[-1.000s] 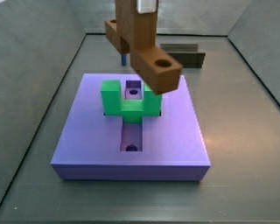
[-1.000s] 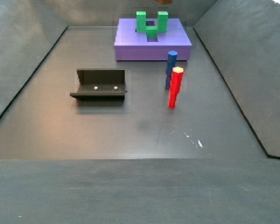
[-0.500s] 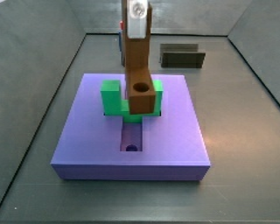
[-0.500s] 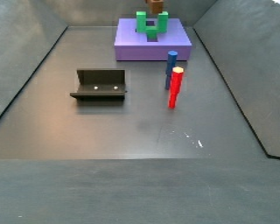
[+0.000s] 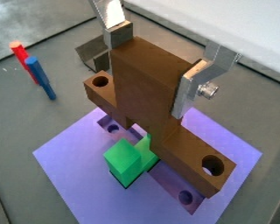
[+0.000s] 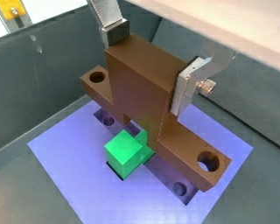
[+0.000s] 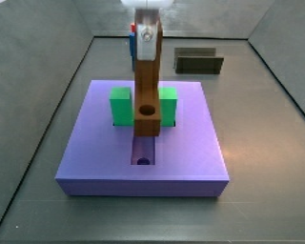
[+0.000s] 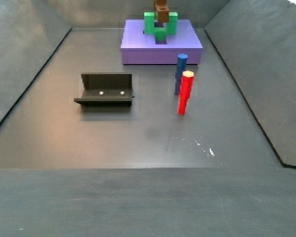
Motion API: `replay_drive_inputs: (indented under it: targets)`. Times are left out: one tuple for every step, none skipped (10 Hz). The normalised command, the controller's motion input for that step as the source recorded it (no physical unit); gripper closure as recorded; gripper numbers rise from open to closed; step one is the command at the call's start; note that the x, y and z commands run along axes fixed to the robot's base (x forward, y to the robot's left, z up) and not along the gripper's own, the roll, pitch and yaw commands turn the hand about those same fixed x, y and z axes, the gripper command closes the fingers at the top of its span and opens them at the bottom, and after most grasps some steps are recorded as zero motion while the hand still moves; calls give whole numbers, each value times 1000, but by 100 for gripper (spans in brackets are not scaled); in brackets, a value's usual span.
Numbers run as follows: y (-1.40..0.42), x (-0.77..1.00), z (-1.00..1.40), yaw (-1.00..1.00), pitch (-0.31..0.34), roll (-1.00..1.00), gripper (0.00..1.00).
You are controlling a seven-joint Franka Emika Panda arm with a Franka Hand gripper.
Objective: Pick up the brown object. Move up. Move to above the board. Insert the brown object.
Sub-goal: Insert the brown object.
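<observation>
The gripper (image 7: 146, 21) is shut on the brown object (image 7: 146, 81) and holds it upright over the purple board (image 7: 98, 148). The bar's lower end, with a round hole, hangs above the arms of the green U-shaped block (image 7: 119, 105), over the groove (image 7: 144, 152). Both wrist views show the silver fingers (image 5: 202, 74) (image 6: 192, 83) clamping the bar's sides, with the gripper (image 5: 160, 57) (image 6: 154, 59) above the green block (image 5: 129, 162) (image 6: 129, 150) and the board (image 5: 73, 157) (image 6: 60, 153). In a side view the bar (image 8: 163, 12) hangs far off above the board (image 8: 163, 48).
The fixture (image 8: 104, 90) stands on the grey floor, also in a side view (image 7: 198, 62) behind the board and in a wrist view (image 5: 94, 52). A thin blue stick and a thin red one stand near the board. Grey walls enclose the floor.
The gripper has turned the brown object, centred it over the groove and lowered its end towards the green block's arms.
</observation>
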Motion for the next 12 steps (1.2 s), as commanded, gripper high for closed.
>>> replay_drive_inputs:
  targets:
    - [0,0,-249,-40,-34,-4,100]
    - [0,103,-249,-91,0,0,100]
    - [0,106,-280,-146,-10,0,100]
    - [0,97,-311,-189,-36,0,100]
    - [0,123,-337,-169,-36,4,100]
    - [26,0,-314,-200,-23,0,100]
    - [126,-109,-260,-234,-19,0,100]
    - [180,-146,-243,-214,-27,-40,100]
    - [237,-214,-229,-234,-24,-76,100]
    - [163,-346,-71,-94,-40,-54,100]
    - [37,-280,-66,0,-19,-9,100]
    - [-31,-137,0,0,0,0,100]
